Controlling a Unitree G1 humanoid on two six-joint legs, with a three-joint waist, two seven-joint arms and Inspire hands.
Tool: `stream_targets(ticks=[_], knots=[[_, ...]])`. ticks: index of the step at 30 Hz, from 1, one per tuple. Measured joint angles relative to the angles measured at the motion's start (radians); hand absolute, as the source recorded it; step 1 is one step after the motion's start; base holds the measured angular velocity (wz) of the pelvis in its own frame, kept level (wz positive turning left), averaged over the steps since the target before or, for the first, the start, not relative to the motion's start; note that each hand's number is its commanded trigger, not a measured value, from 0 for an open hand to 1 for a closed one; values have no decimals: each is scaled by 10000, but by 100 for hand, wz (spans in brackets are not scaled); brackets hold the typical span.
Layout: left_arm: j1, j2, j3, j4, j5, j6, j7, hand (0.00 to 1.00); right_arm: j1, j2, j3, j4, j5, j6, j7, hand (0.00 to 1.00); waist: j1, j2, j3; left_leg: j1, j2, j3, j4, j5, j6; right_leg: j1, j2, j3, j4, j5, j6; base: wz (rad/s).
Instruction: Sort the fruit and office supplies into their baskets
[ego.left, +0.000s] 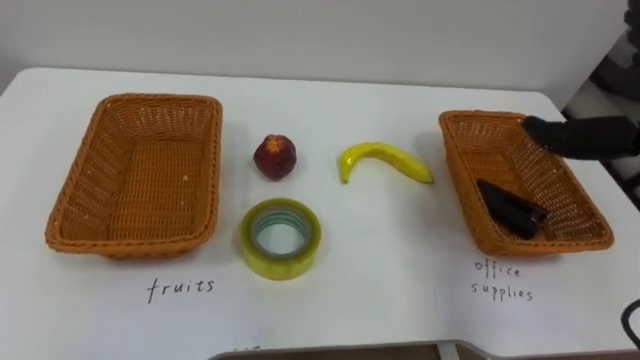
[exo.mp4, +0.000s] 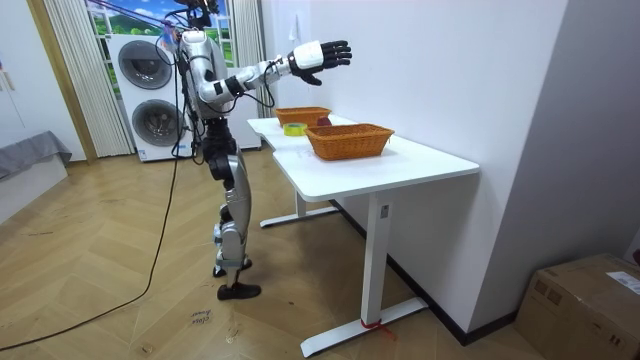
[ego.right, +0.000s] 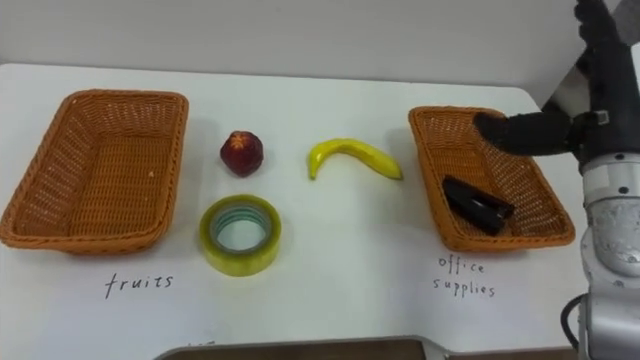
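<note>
Right hand (ego.right: 540, 132), fingers spread, hovers over the office basket (ego.right: 428, 175); the tape roll (ego.right: 240, 260), likely light and stiff, should suit a rim pinch.

Place: a home's laundry room is indicated | evidence: stacked washing machines (exo.mp4: 150, 98), curtain (exo.mp4: 70, 80), parquet floor (exo.mp4: 100, 285), white desk (exo.mp4: 420, 160) are seen

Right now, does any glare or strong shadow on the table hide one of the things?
Left eye view: even light, soft shadows by the banana and the tape roll, slight sheen on the tape. Right eye view: the right hand shows dark above the office basket; the black stapler inside is dark yet distinct. No glare hides anything.
</note>
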Motion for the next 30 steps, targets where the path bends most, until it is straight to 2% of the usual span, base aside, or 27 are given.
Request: stream_targets(ticks=[7, 12, 16, 20, 30], knots=[[-105, 21, -192, 105, -89, 16, 2, 0, -3, 2, 774, 0, 388, 17, 179, 0, 188, 0, 6, -40, -9, -190, 45, 0, 1, 50, -28, -209, -2, 0, 0, 7], [-137, 29, -389, 33, -96, 24, -102, 0, -38, 3, 1255, 32, 985, 53, 324, 0, 483, 16, 31, -32, -16, -322, 79, 1, 1, 142, -134, -494, -10, -1, 2, 9], [-189, 29, -407, -99, 141, 235, -229, 0, -134, 33, 1807, 31, 1355, 206, 834, 0, 682, 6, 33, -61, -66, -513, 89, 3, 5, 172, -105, -541, -35, -2, 3, 10], [-185, 79, -469, -218, 186, 431, -277, 0, -364, 76, 1892, 100, 1906, 502, 1081, 0, 786, -32, 25, -145, -92, -698, 134, 17, 30, 188, -122, -672, -34, -2, 3, 15], [-60, 216, -1185, -438, 190, 741, -175, 0, -665, 134, 3040, 667, 2119, 610, 1169, 0, 1207, -133, 30, -266, -85, -784, 161, 16, 26, 190, -138, -872, -178, -2, 3, 3]])
